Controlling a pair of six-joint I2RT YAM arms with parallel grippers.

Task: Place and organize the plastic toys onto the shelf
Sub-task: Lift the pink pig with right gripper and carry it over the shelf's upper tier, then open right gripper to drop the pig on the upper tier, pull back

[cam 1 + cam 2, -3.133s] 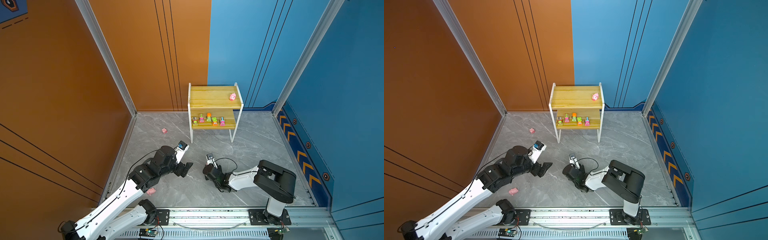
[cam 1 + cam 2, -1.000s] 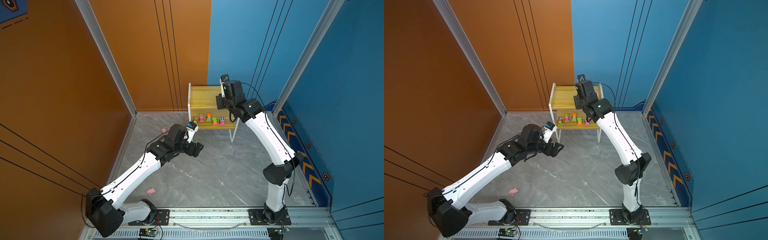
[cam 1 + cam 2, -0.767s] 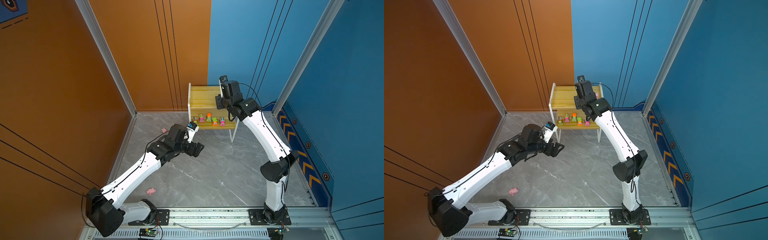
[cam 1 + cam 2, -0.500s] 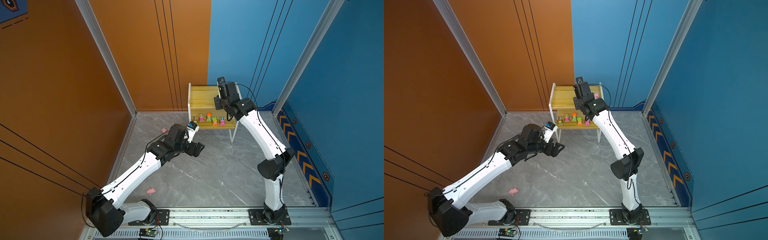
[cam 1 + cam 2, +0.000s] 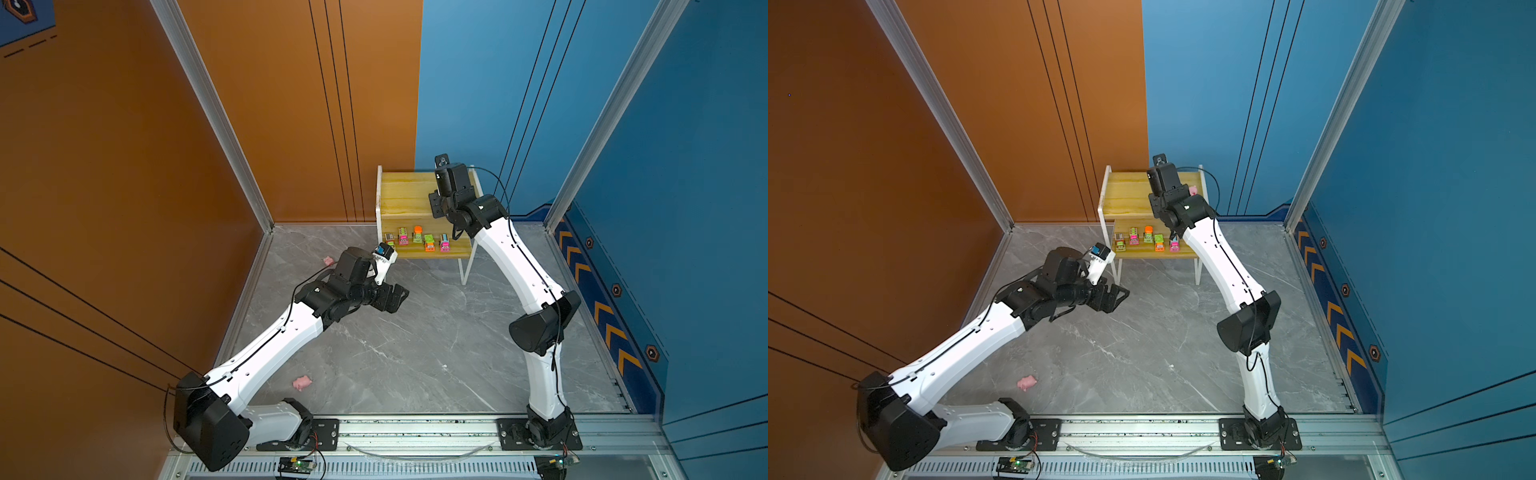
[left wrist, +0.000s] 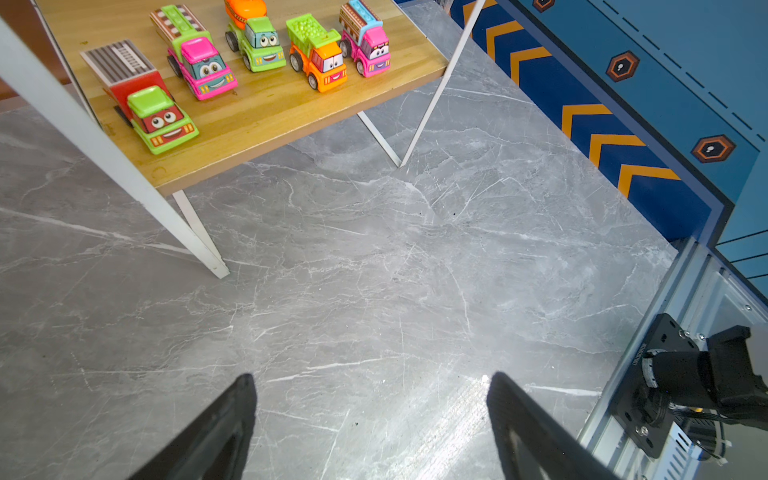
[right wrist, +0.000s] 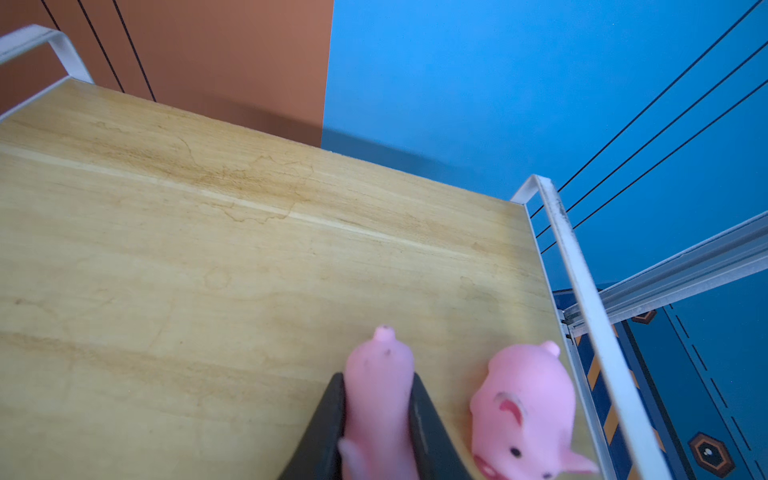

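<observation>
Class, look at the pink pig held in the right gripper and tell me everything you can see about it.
The held pig is a small, smooth, pale pink toy that looks soft and rubbery. The right gripper has its black jaws shut on its sides, squeezing the body narrow. A small nub sticks out at its far end. It hangs low over the top board of the shelf, near the white side rail; whether it touches the wood cannot be told. Close beside it lies a second pig on the board.

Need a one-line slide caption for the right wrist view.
Right claw shut on a pink pig over the shelf's top board, beside a second pig.
</observation>
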